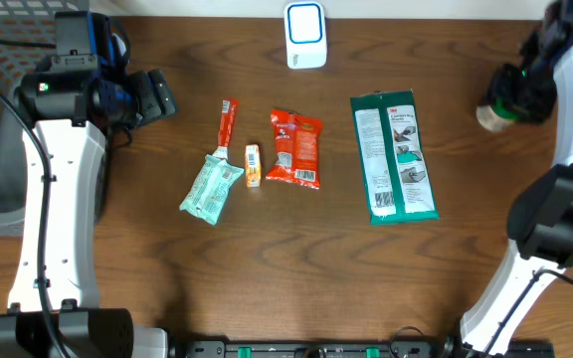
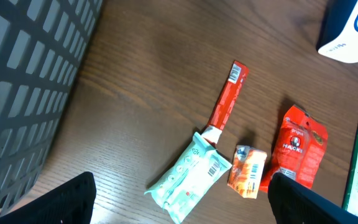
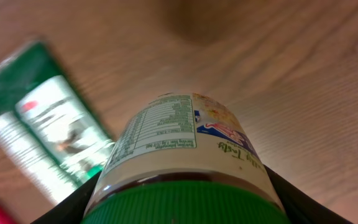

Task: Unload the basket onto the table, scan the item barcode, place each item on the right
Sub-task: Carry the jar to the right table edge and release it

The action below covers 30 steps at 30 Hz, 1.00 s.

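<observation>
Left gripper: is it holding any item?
No, the left gripper is wide open and nothing sits between its fingers.

Table: dark wood, as we see it.
Basket: grey mesh, at the left edge.
Red stick sachet: lower end touches the mint pouch, whose barcode faces us.
Orange packet: between the pouch and the red snack bag.
Left gripper fingers: spread wide, holding nothing.
</observation>
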Each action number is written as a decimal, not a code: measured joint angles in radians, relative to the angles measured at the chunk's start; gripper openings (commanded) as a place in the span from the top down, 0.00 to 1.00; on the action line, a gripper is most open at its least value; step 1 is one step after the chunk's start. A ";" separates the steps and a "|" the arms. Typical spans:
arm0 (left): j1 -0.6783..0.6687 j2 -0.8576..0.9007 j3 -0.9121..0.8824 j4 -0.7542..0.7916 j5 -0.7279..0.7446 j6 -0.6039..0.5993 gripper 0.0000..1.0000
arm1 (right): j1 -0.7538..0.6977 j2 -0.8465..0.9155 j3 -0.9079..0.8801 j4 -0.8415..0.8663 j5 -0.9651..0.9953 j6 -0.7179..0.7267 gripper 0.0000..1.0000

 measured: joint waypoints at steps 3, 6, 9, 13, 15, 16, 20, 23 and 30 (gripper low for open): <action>0.000 0.000 0.000 0.000 0.000 0.000 0.12 | -0.050 0.002 -0.098 0.065 0.000 -0.003 0.94; 0.000 0.000 0.000 0.000 0.000 0.000 0.12 | -0.099 0.002 -0.179 0.124 0.000 -0.004 0.94; 0.000 0.000 0.000 0.000 0.000 0.000 0.12 | -0.142 0.003 -0.243 0.173 0.001 -0.004 0.94; 0.000 0.000 0.000 0.000 0.000 0.000 0.12 | -0.187 0.003 -0.315 0.231 0.003 -0.006 0.92; 0.000 0.000 0.000 0.000 0.000 0.000 0.12 | -0.200 0.003 -0.341 0.251 0.003 -0.007 0.79; 0.000 0.000 0.000 0.000 0.000 0.000 0.12 | -0.207 0.003 -0.356 0.266 0.003 -0.007 0.57; 0.000 0.000 0.000 0.000 0.000 0.000 0.12 | -0.221 0.003 -0.385 0.294 0.003 -0.007 0.09; 0.000 0.000 0.000 0.000 0.000 0.000 0.12 | -0.221 0.003 -0.385 0.296 -0.001 -0.010 0.01; 0.000 0.000 0.000 0.000 0.000 0.000 0.12 | -0.222 0.003 -0.254 0.127 -0.025 -0.014 0.01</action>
